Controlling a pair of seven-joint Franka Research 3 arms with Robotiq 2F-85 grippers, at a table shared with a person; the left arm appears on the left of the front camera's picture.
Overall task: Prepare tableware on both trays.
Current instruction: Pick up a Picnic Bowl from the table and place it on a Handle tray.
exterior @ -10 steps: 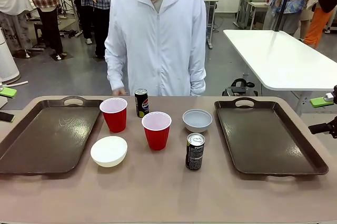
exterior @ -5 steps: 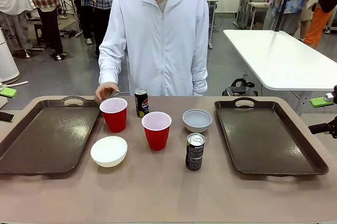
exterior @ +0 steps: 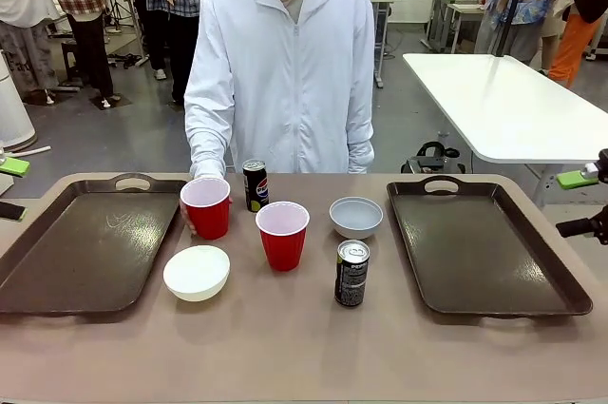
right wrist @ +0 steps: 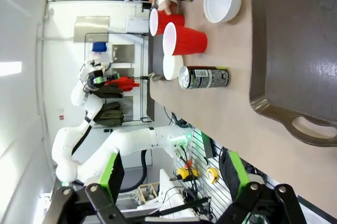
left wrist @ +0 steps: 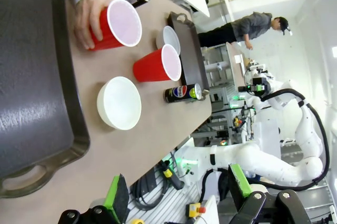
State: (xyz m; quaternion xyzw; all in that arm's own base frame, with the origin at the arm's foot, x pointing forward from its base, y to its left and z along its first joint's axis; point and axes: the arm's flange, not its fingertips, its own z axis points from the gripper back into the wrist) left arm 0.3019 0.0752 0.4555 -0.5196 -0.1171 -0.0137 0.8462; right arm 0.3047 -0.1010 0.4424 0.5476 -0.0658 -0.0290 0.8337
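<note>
Left wrist view: the left gripper (left wrist: 176, 198) hangs off the table's edge beyond the left tray (exterior: 85, 252), jaws wide apart and empty. The right gripper (right wrist: 174, 182) hangs the same way off the right tray (exterior: 484, 252). Both trays lie bare.

All the tableware is clustered between them, probably so either arm can reach it. A person's hand (left wrist: 84, 16) wraps the far cup (exterior: 206, 206), just beside the left rim. The white bowl (exterior: 197, 272) and near cup (exterior: 282, 233) stand nearer. The grey bowl (exterior: 356, 217) and near can (exterior: 351, 273) have open table toward the right tray. The far can (exterior: 255, 184) stands hemmed in behind the cups. Anything moved must clear the raised rims.
</note>
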